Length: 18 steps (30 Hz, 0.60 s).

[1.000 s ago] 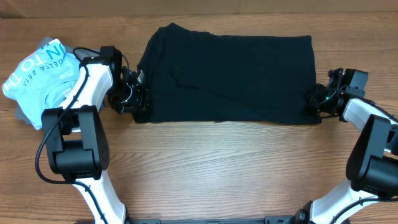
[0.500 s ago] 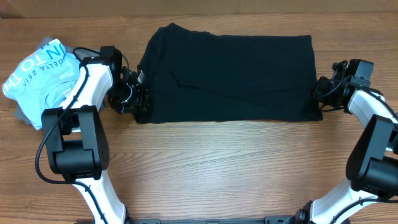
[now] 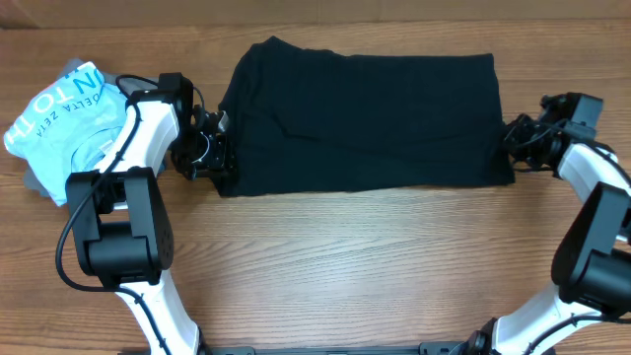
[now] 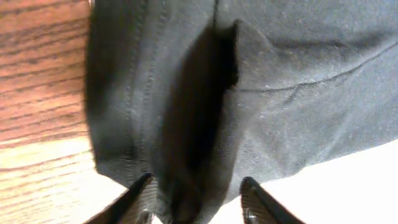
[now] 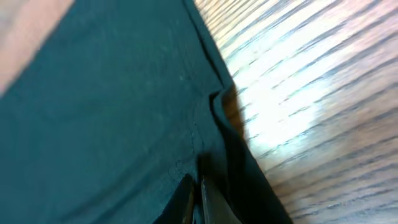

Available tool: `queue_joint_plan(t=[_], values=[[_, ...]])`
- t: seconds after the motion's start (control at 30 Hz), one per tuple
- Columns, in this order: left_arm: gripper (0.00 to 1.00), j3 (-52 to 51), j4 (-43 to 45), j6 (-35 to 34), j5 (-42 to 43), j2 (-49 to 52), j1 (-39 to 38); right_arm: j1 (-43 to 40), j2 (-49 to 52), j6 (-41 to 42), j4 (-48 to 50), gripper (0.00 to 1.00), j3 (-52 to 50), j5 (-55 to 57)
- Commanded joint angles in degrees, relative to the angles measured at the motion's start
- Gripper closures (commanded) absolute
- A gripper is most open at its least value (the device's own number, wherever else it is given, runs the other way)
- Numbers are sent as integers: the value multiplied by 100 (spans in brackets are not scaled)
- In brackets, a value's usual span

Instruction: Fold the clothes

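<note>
The clothes [image 3: 365, 118], a plain black T-shirt, lie flat in a wide rectangle across the back middle of the wooden table [image 3: 345, 266]. My left gripper [image 3: 219, 168] is at the shirt's near left corner. In the left wrist view its fingers [image 4: 196, 180] stand apart, with a raised fold of black fabric [image 4: 298, 93] between them. My right gripper [image 3: 513, 133] is at the shirt's right edge. In the right wrist view its fingertips [image 5: 198, 177] are pressed together on the hem of the black cloth [image 5: 112, 93].
A light blue shirt with dark blue lettering [image 3: 59, 113] lies bunched at the far left, behind my left arm, on top of a grey garment [image 3: 39, 182]. Bare wood stretches across the front half of the table.
My right gripper has shut on the shirt's right edge and moved right and back, drawing that edge outward. The left fingers have narrowed around the fold; the left arm has stayed put.
</note>
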Motion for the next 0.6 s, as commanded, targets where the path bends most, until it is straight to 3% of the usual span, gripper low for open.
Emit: queue_joint_plan(t=[0.0,0.07,0.33,0.37,0.43,0.57], values=[[78,15,20,157,52,26,9,-197,-195,389,66,96,212,-321],[96,15,20,153,-17,26,9,-229,-195,389,72,96,212,-321],[96,15,20,155,-111,26,9,-240,-195,345,133,96,212,-520],[91,15,20,155,-109,26,9,-240,-195,345,136,96,212,-520],[72,15,20,155,-83,28,9,-240,-195,345,133,96,212,-518],[50,15,48,160,-83,28,9,-229,-195,345,131,96,212,-520]])
